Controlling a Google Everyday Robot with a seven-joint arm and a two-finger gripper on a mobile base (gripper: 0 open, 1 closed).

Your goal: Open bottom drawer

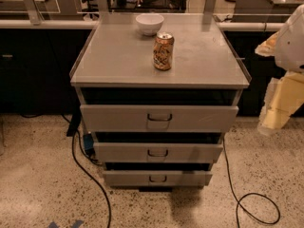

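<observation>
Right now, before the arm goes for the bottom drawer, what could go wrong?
1. The gripper hangs at the right edge, away from the cabinet. The bottom drawer has its handle close under the middle drawer, so the gripper may catch the wrong one.
2. A hard pull could shake the cabinet and tip the upright can on top.
3. A black cable loops on the floor at the right; the base could run onto it.

Looks like a robot test space laid out as an office kitchenette.
Speckled terrazzo floor [38, 194], black cables [100, 188] trailing across it, a grey metal cabinet [118, 56] with 3 drawers carrying a bowl [149, 23] and a drink can [163, 51], dark counters [38, 56] behind; the robot's gripper [273, 120] hangs at the right edge, beside the cabinet.
</observation>
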